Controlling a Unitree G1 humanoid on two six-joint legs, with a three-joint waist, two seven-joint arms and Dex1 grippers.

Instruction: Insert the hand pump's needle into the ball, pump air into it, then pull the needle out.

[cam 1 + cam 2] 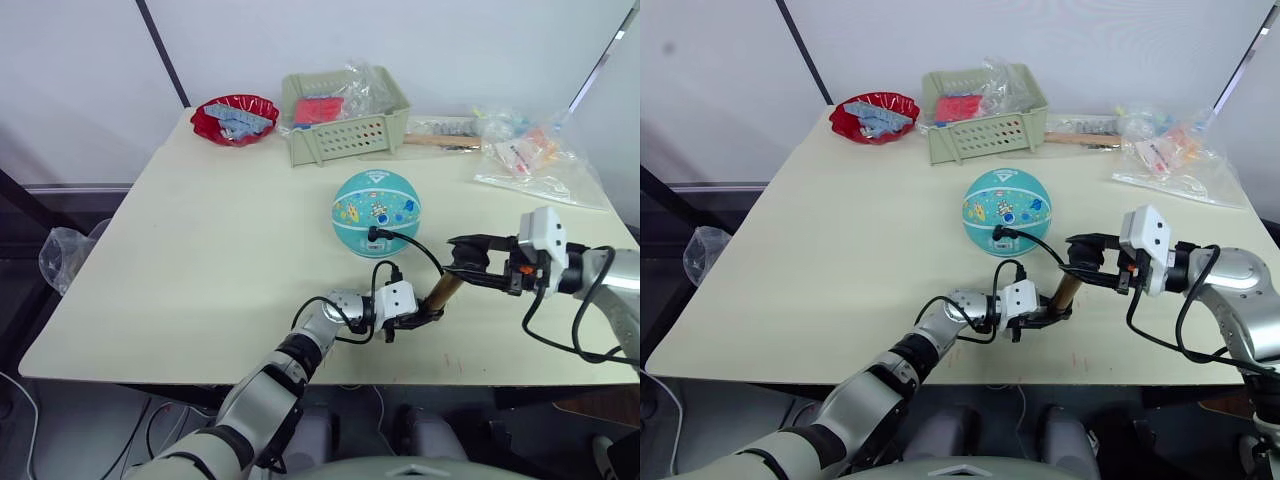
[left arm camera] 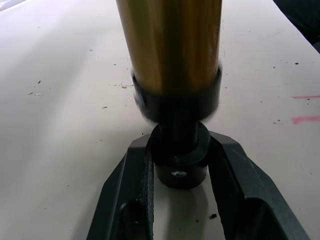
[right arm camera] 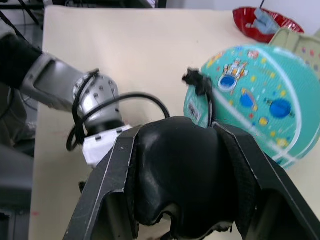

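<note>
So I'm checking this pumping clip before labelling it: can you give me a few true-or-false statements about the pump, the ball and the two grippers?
1. The left gripper is shut on the black bottom end of the hand pump. True.
2. The ball sits inside the green basket. False: it rests on the table, in front of the basket.
3. The right gripper is shut on the pump's black handle. True.
4. The pump's hose hangs loose, away from the ball. False: its black end fitting, with the needle, sits against the ball's near side.
5. The red dish is at the table's near edge. False: it is at the far left corner.
</note>
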